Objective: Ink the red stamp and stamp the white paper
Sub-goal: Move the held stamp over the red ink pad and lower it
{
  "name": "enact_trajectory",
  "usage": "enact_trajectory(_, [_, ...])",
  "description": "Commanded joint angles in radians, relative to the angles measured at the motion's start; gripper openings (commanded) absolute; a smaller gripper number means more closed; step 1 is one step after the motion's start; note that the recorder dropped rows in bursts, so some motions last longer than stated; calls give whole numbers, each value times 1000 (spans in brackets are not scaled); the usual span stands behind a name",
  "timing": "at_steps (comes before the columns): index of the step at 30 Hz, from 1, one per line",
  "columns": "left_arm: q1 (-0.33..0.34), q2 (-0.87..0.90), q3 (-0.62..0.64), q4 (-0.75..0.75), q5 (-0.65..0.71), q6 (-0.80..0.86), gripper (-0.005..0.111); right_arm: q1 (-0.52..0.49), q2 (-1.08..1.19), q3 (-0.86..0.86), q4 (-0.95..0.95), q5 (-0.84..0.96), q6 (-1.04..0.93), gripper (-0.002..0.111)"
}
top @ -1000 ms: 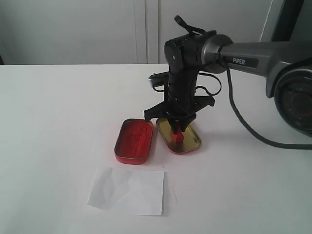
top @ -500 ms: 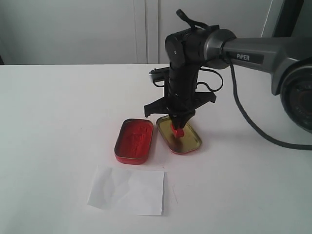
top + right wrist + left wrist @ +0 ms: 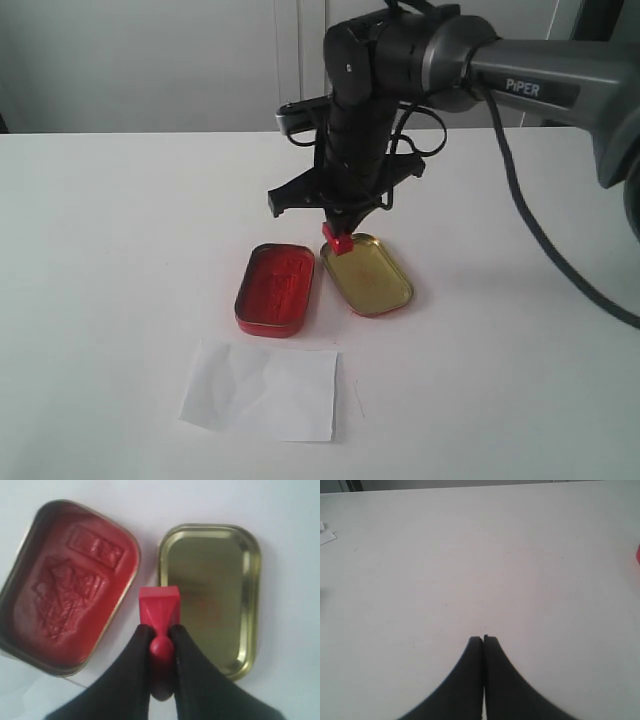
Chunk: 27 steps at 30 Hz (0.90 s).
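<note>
The red stamp (image 3: 338, 238), a small plastic square block with a rounded knob, is hanging above the white counter (image 3: 120, 250) in the exterior view. The right gripper (image 3: 338, 228), on a grey-and-black arm, is pinching it by the knob. The stamp is hovering near the counter's middle, at the far end of the gold-lined tin lid (image 3: 370, 277) and just beside the open red ink-pad tin (image 3: 275, 290). Tin and lid are lying side by side, close together. The white paper (image 3: 262, 390), a thin and slightly wrinkled rectangular sheet, is lying flat toward the counter's near edge, in front of the red ink-pad tin and apart from it.

In the left wrist view, the left gripper (image 3: 483, 639) is showing its two dark fingers pressed together over bare counter, holding nothing.

In the right wrist view, the right gripper (image 3: 160, 630) is clamping narrowly around the knob of the red stamp (image 3: 159, 611). The stamp's square base is hanging over the strip of counter between the red ink-pad tin (image 3: 70, 585), with its embossed, uneven pad, and the gold-lined tin lid (image 3: 212, 590).
</note>
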Motion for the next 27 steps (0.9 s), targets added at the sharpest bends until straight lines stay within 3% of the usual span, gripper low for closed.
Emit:
enact_trajectory(1, [1, -5, 7, -4, -4, 0, 0, 52, -10, -3, -1, -31, -21, 0])
enact_trajectory(9, [1, -5, 7, -4, -4, 0, 0, 107, -3, -3, 2, -44, -22, 0])
enact_trajectory(17, [1, -5, 7, -4, -4, 0, 0, 109, 65, -83, 11, 63, -25, 0])
enact_trajectory(27, [1, -5, 7, -4, -4, 0, 0, 116, 112, -135, 62, 72, -21, 0])
